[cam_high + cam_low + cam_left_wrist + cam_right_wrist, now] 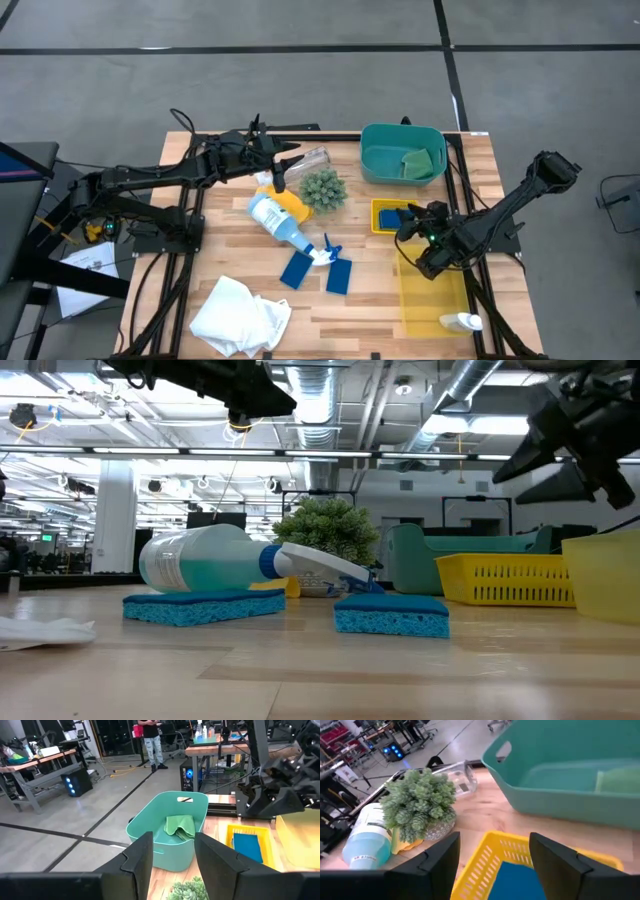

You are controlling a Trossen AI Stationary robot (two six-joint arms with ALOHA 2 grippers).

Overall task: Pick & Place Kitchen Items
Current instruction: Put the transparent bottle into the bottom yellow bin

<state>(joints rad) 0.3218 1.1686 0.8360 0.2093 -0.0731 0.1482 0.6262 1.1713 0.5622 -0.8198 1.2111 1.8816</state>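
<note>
The right gripper hangs with fingers apart, holding nothing, over the small yellow plastic basket with a blue sponge inside. The left gripper, partly open and empty, reaches above the spiky green plant ball.

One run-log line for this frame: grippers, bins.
right gripper: open, empty, over small yellow bin | blue sponge in that bin | left gripper: open, empty, above plant ball | teal bin: green cloth

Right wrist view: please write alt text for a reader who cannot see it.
The right pincer hangs open over a small yellow basket with a blue sponge inside. Beyond are a teal bin, a spiky green plant, a spray bottle on its side and a clear cup.
</note>
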